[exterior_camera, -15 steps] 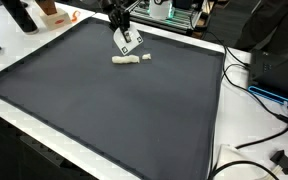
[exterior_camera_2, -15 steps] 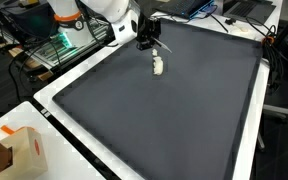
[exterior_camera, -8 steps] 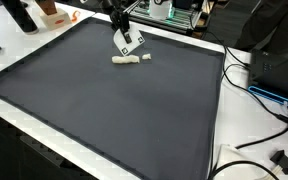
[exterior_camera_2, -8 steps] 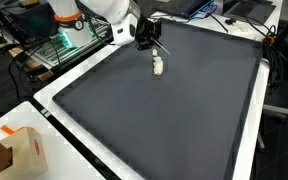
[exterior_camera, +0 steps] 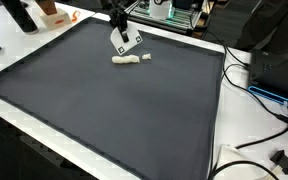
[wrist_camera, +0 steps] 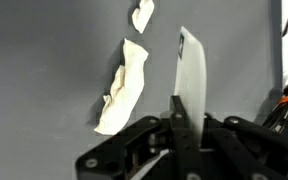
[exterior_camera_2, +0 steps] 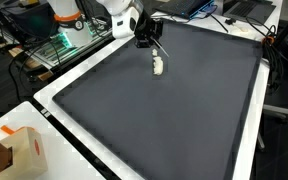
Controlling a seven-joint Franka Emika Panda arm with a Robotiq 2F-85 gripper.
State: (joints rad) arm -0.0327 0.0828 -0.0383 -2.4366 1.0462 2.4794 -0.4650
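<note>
The tool [exterior_camera: 118, 29] hangs near the far edge of the dark mat [exterior_camera: 104, 110], and there's wide bare mat open toward the near side. The desk [exterior_camera_2: 59, 125] shows only as a white rim, with cables [exterior_camera: 246, 75] trailing beyond one side. The mat lies flat and plain over nearly the whole desk. Count it up: one white strip [wrist_camera: 192, 75] pinched between the tool's fingers in the wrist view, and on the mat beside it one crumpled white piece [wrist_camera: 124, 85] and one small white scrap [wrist_camera: 142, 15], lying slightly apart.
</note>
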